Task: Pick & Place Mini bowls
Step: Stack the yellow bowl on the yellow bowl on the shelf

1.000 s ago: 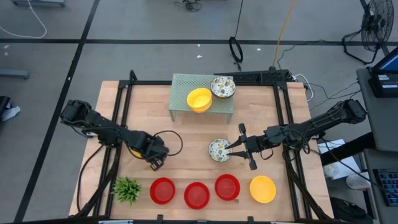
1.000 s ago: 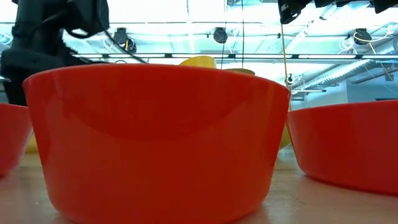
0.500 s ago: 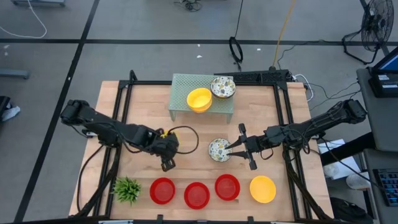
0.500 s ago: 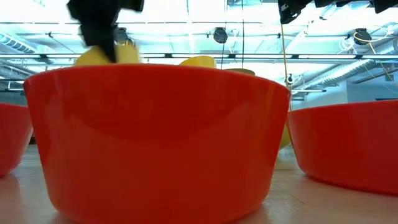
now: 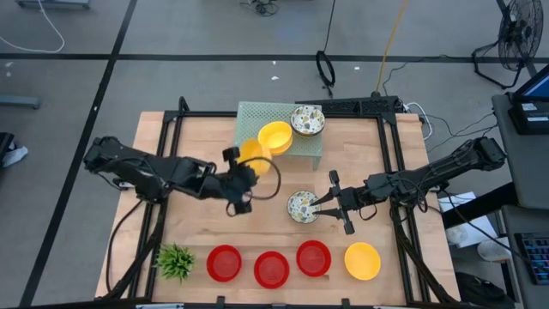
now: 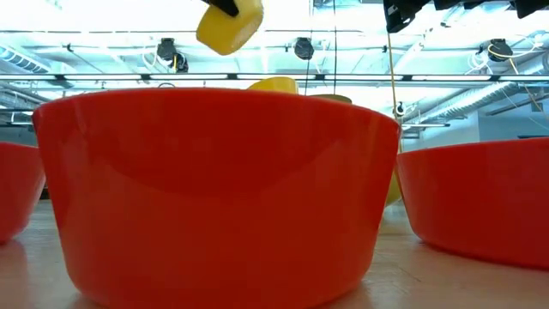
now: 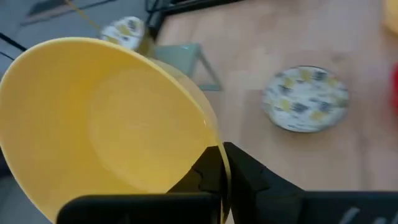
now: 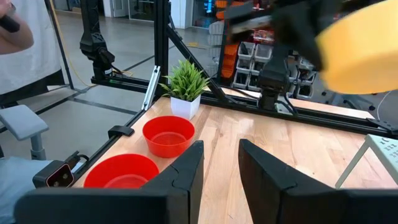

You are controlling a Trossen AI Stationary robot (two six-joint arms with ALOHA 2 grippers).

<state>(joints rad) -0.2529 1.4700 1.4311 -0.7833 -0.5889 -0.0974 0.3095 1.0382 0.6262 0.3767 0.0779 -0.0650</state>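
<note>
Left gripper (image 5: 243, 172) clenched on yellow bowl (image 5: 252, 155) rim, airborne beside mesh stand (image 5: 257, 116). Right gripper (image 5: 328, 206) spread, idle by speckled bowl (image 5: 301, 206) on tabletop (image 5: 386, 172). Risk: one-sided rim pinch, bowl tilted, may slip, or clip stand edge.

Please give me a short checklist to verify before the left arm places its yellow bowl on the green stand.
1. Left gripper grips held yellow bowl at the rim: ok.
2. Bowl is lifted above the table: ok.
3. Free spot on mesh stand beside yellow bowl on stand and speckled bowl on stand: ok.
4. Right gripper away from the stand, near speckled bowl on table: ok.
5. Grip firmness: cannot tell.
</note>
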